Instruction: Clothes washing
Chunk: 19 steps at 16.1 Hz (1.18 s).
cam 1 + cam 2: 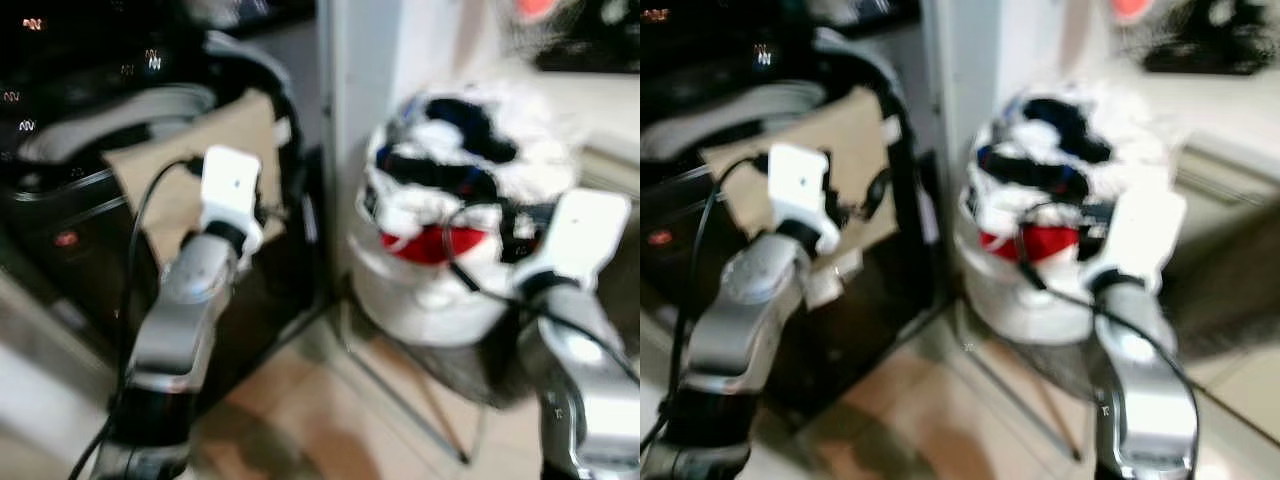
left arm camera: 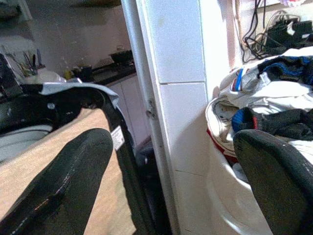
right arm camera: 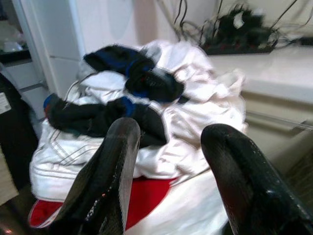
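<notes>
None of the laundry has gone in, I judge: the clothes [image 3: 146,112] are heaped high in the white basket [image 1: 440,300] beside the white pillar [image 2: 181,98], and the washing machine [image 1: 90,180] stands with a tan cardboard sheet against its front. My right gripper [image 3: 171,166] hovers near the heap with fingers apart and empty, while my left gripper [image 2: 181,181], also spread and holding nothing, points between machine and basket. Everything is left: grasping, carrying across, loading.

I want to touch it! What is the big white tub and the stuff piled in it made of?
The tub looks like smooth, glossy white plastic; its rounded wall shines. The pile is soft cloth: it folds, wrinkles and shows seams, in white, black, blue and red. Which fabric, I cannot tell.
</notes>
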Available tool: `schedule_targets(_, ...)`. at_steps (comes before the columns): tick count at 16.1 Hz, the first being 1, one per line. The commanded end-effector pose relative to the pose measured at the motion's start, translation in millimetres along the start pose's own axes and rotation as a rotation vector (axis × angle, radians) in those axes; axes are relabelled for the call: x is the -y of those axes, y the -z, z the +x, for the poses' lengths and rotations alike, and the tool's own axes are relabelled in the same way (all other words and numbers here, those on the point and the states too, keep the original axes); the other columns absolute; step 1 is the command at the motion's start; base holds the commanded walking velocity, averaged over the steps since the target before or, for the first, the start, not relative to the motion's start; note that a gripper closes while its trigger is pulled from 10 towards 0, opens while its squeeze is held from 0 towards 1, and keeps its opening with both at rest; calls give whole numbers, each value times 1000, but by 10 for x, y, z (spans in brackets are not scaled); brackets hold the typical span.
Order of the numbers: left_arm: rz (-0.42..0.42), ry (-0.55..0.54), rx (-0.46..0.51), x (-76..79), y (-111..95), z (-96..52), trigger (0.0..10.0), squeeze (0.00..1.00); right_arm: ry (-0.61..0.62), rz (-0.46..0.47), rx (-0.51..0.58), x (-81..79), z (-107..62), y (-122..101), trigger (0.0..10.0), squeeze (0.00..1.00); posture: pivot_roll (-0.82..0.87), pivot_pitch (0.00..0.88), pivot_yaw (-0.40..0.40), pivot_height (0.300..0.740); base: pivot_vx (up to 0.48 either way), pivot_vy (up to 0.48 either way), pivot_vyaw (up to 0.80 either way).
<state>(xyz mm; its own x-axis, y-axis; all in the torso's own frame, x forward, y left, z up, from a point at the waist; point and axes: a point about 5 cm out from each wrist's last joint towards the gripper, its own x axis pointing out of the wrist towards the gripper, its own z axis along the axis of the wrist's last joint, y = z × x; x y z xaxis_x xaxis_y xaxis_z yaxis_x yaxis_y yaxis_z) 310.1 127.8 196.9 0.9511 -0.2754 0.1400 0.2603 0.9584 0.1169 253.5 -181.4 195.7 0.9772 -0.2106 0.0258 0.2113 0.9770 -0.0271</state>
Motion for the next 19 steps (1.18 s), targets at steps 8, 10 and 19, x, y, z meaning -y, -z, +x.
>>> schedule_targets(8,-17,-78,14,-99,-17,-72,10000,0,-206,-83,47,-223,67,-97,10000,0,-62,0,7,740,141,0,0)
schedule_targets(10,-9,-81,22,-113,-41,-71,10000,0,-223,-79,51,-252,86,-105,10000,0,-56,0,4,740,431,0,0)
schedule_targets(19,-21,-43,31,-81,-69,-8,10000,0,-154,-41,61,-172,100,-120,10000,0,-88,0,40,740,444,0,0)
